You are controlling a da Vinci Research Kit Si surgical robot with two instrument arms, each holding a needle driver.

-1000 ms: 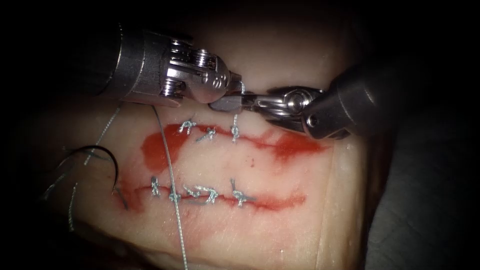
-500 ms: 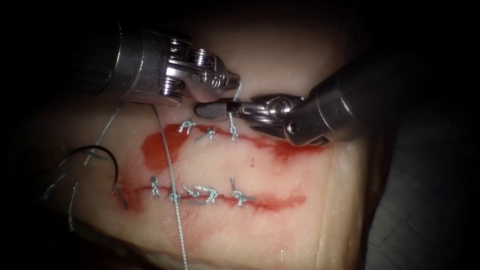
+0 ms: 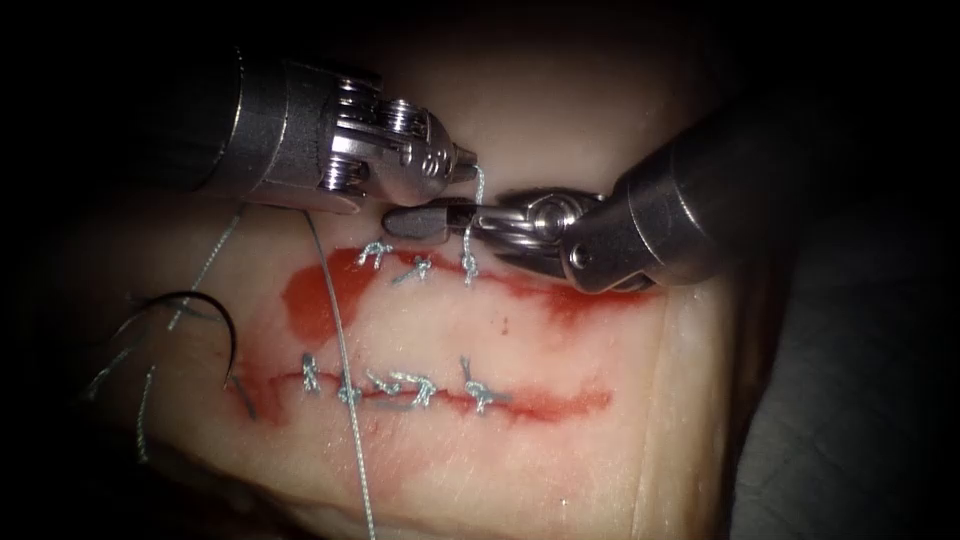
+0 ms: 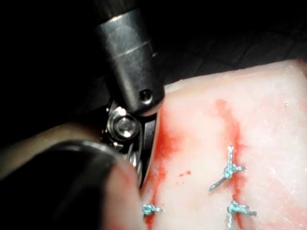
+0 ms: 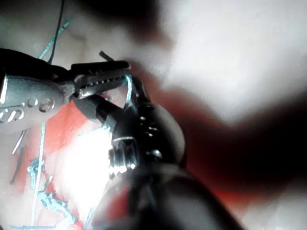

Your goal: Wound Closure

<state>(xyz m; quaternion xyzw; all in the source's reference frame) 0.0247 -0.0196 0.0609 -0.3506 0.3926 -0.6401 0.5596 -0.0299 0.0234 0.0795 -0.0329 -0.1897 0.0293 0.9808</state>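
L tool (image 3: 470,170) pinches thread tail (image 3: 476,195) above knot (image 3: 469,262); R tool (image 3: 425,220) straddles it below, jaws look spread. Needle (image 3: 205,320) lies free, far left. Risk: cutting too near knot loosens it.

dim spotlit centre, dark vignetted edges

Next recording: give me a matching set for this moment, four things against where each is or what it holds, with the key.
Things:
1. left gripper
2. right gripper
3. needle
4. red fluid

States:
A. lies free at the tissue's left edge, held by neither tool
B. pooled on the tissue by the upper cut's left end
C. holds the thread tail above the rightmost upper knot
D. jaws lie across that thread tail, below the other tool

Pairs: 1-C, 2-D, 3-A, 4-B
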